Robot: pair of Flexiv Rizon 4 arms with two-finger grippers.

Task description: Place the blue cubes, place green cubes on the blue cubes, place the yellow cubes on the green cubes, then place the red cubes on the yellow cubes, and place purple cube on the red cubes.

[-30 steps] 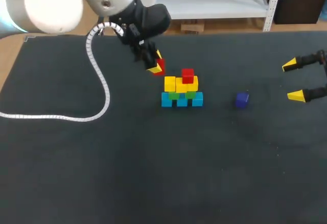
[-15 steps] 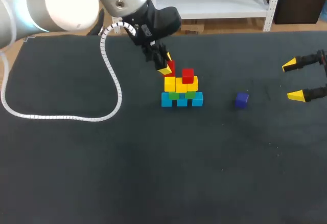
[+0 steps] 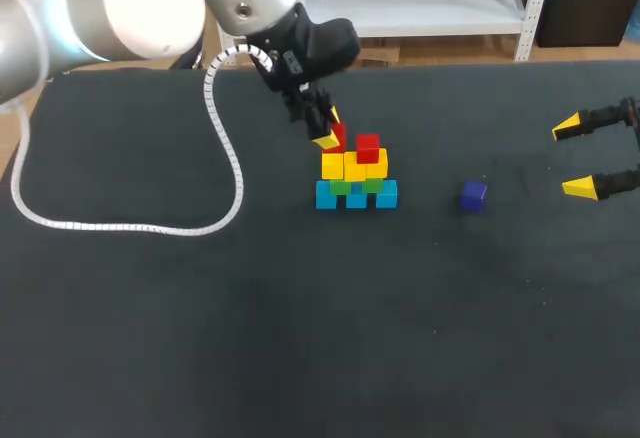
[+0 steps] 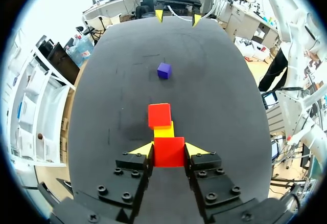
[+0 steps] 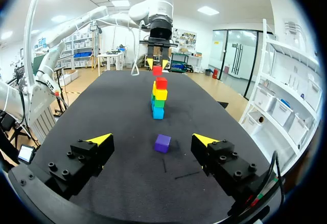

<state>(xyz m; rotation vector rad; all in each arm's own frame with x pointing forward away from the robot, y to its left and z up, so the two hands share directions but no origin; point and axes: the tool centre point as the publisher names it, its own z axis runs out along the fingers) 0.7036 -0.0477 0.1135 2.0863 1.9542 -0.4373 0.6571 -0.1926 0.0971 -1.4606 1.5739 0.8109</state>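
The left gripper (image 4: 168,149) is clamped on a red cube (image 4: 168,151), one yellow-tipped finger pressed to each side and the cube's front face showing between the tips. In the head view this held cube sits at the left end of the stack (image 3: 356,173), over the yellow cubes (image 3: 354,166). I cannot tell whether it touches them. A second red cube (image 3: 367,147) already stands on the yellow layer, just to the right of the held one. From the left wrist it lies straight ahead of the fingers, with a bit of yellow showing between the two reds.

The stack stands on the dark table (image 3: 300,338), near its middle. The blue cubes (image 3: 356,197) form the bottom row, the green cubes (image 3: 341,187) sit on them, and the yellow layer lies above the green.

The purple cube (image 3: 474,194) lies alone on the table, to the right of the stack and apart from it. The right gripper (image 5: 153,139) hangs near the right edge with its fingers spread wide and nothing between them. The purple cube is ahead of it, and the stack is beyond that. A white coiled cable (image 3: 215,158) loops over the left part of the table.

Count: three blue, two green, what looks like three yellow, two red and one purple.
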